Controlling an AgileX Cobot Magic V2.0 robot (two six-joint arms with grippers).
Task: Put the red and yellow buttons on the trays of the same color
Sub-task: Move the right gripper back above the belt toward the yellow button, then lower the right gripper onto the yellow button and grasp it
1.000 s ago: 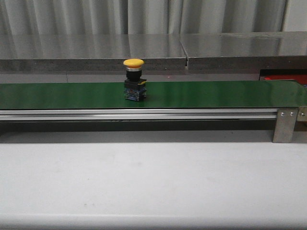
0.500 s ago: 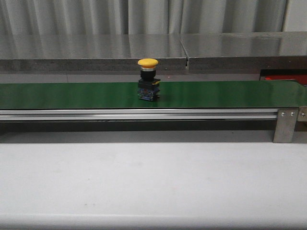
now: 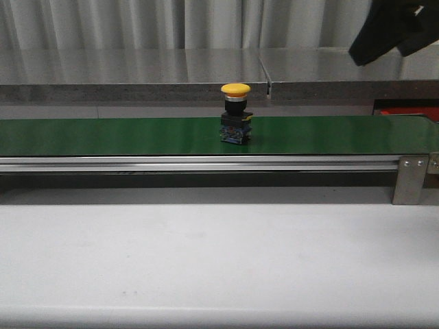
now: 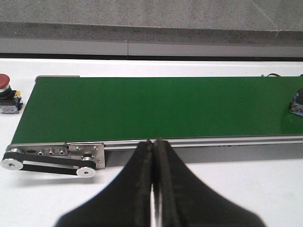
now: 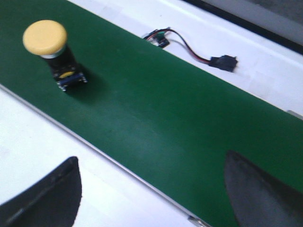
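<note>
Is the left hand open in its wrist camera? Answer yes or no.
No. The left hand has its two black fingers pressed together with nothing between them, above the near edge of the green belt.

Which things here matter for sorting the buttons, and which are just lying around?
Part of the job:
- yellow mushroom-head push button upright on the green conveyor belt
- red-capped push button beside the belt's end
- open right gripper
- shut left gripper

Just lying about:
- black connector with red and black wires
</note>
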